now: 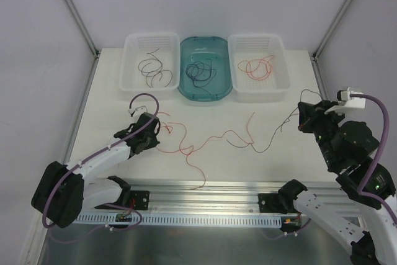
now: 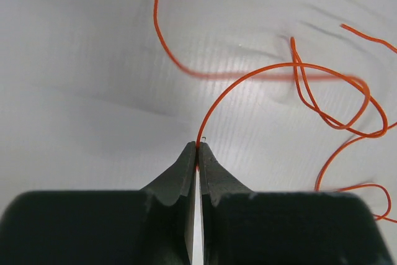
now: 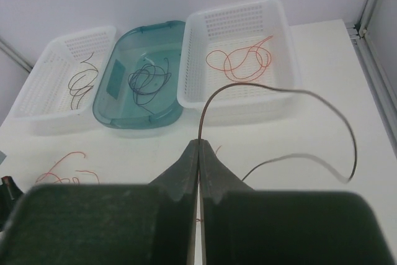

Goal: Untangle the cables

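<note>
Top external view is showing two of the cables lying loose on the table (image 1: 99,122): a red-orange cable (image 1: 186,148) is trailing across the middle, and a dark cable (image 1: 277,131) is crossing its far end near the right arm. Whether they are knotted or only overlapping is too fine to tell.

The left gripper (image 2: 197,148) is pinching the red-orange cable (image 2: 267,69) between closed fingertips, and the right gripper (image 3: 200,144) is clamping the dark cable (image 3: 202,116) the same way. Other cables are sitting sorted by colour in the left white basket (image 1: 131,44), the teal tub (image 1: 205,94) and the right white basket (image 1: 282,44).

Pulling the arms apart is risking a tighter snag at the crossing. The red-orange cable's own loops could also cinch into a knot, and a strand this thin could slip out of the pinch under tension.
</note>
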`<move>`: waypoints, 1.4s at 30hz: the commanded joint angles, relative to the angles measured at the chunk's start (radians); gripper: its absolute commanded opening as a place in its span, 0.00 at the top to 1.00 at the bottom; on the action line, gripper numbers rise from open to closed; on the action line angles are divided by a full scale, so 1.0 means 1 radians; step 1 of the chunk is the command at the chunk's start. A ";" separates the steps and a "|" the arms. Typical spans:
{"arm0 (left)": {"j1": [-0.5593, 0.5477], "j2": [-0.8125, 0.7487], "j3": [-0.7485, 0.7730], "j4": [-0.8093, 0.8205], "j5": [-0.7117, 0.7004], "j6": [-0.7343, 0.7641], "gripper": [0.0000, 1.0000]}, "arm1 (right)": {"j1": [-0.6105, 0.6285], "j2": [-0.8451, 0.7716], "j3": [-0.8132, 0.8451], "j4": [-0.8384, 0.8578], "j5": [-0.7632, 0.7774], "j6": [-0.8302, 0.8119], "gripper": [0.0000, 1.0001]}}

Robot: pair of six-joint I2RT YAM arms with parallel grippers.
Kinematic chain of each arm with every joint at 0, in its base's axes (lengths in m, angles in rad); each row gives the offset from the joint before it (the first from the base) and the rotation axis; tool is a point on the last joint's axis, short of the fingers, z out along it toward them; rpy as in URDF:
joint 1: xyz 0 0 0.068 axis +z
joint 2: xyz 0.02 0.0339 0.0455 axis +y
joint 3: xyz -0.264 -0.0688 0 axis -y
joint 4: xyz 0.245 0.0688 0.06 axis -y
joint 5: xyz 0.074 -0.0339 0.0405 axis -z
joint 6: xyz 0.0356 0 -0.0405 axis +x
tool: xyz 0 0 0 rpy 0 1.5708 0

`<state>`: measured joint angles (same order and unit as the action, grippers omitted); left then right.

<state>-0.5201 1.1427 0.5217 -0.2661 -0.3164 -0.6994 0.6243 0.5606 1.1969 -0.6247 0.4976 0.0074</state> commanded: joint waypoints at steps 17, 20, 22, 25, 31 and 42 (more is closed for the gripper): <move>-0.079 -0.236 0.090 0.042 0.298 0.159 0.03 | -0.001 0.217 0.086 -0.027 -0.323 0.048 0.99; -0.168 -0.244 0.119 0.148 0.344 0.196 0.01 | 0.000 0.243 0.058 0.022 -0.384 0.088 0.99; -0.270 -0.230 0.139 0.244 0.341 0.219 0.01 | 0.002 0.258 0.047 0.037 -0.433 0.104 0.99; -0.356 -0.170 0.161 0.378 0.349 0.230 0.02 | 0.002 0.278 0.007 0.077 -0.476 0.138 0.99; -0.475 0.026 0.202 0.654 0.355 0.236 0.02 | 0.003 0.306 -0.071 0.155 -0.550 0.212 0.99; -0.581 0.383 0.328 0.843 0.263 0.181 0.06 | 0.040 0.337 -0.089 0.223 -0.556 0.290 0.99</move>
<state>-1.0946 1.4883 0.7914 0.4580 -0.0231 -0.5014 0.6487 0.8978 1.0981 -0.4786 -0.0433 0.2558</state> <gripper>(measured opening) 0.943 0.012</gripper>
